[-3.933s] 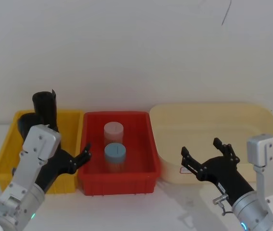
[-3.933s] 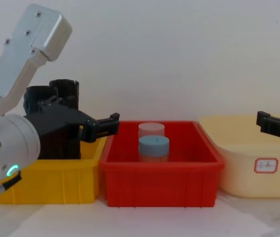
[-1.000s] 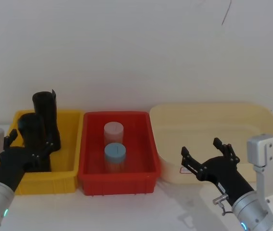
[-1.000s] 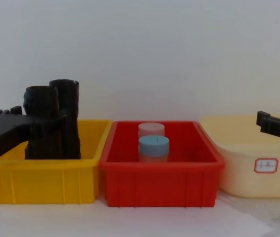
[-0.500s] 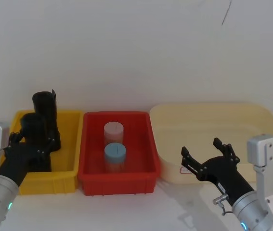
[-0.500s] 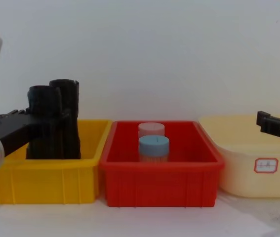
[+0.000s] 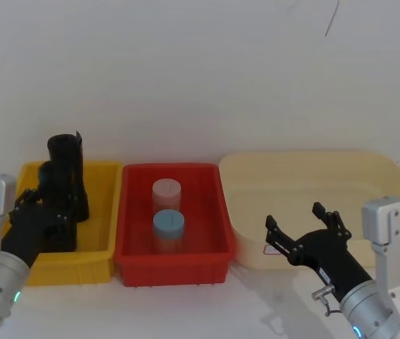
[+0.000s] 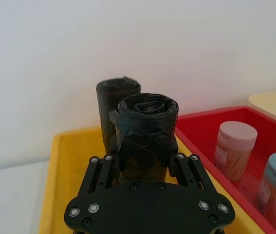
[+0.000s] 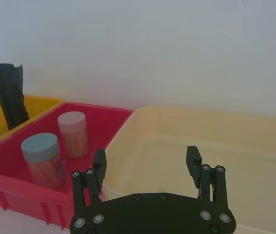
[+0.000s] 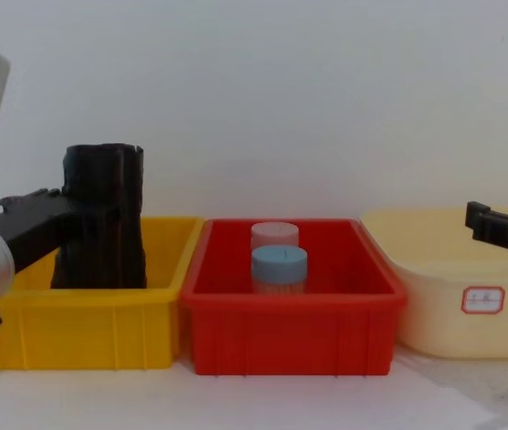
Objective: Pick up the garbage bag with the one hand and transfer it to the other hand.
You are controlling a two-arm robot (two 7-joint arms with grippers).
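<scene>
Over the yellow bin [image 8: 60,161] at the left, my left gripper [image 8: 142,162] has just clamped the nearer garbage bag [image 8: 145,124]. The bag has not risen yet, but the pickup is under way. My right gripper [image 9: 146,155] waits spread wide on the right.

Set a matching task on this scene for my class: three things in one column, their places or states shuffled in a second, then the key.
Things
1. garbage bag
2. blue-lidded jar
3. right gripper

Places or states
A. open, by the front of the cream tub
B. standing in the red bin
C. held by the left gripper, in the yellow bin

Pairs: 1-C, 2-B, 3-A
</scene>
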